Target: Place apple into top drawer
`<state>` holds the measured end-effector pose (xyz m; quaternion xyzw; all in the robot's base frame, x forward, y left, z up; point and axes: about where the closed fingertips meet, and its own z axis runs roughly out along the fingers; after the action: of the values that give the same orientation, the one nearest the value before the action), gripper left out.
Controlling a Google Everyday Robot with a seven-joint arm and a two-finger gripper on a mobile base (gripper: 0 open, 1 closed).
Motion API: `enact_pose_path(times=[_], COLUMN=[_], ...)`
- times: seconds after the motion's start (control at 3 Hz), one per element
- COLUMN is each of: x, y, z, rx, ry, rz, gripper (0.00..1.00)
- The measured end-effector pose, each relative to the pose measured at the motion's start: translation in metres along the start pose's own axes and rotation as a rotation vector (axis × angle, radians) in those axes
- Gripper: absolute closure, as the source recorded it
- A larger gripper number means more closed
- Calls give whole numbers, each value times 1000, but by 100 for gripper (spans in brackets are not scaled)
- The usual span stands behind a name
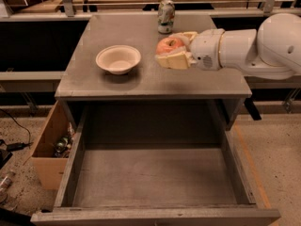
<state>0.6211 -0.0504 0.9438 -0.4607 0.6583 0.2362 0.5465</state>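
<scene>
The red-orange apple [168, 45] sits between the cream fingers [175, 60] of my gripper [172, 48], which is shut on it and holds it just above the grey cabinet top [141, 79], right of centre. The white arm reaches in from the right. The top drawer [155, 178] is pulled fully open below the cabinet top; its flat grey bottom is bare. The apple is above the counter, behind the drawer's opening.
A cream-white bowl [118, 59] stands on the cabinet top left of the apple. A drink can [165, 16] stands at the back behind the gripper. A brown cardboard box [51, 147] with items sits on the floor left of the drawer.
</scene>
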Motion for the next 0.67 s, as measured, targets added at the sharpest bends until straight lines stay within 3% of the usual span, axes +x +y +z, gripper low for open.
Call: enact_pose_path(times=[0.33, 0.67], x=[10, 51], y=[54, 90], z=[-39, -61], rx=[-18, -83], ry=[50, 109], rz=[-21, 15], gripper=[100, 100])
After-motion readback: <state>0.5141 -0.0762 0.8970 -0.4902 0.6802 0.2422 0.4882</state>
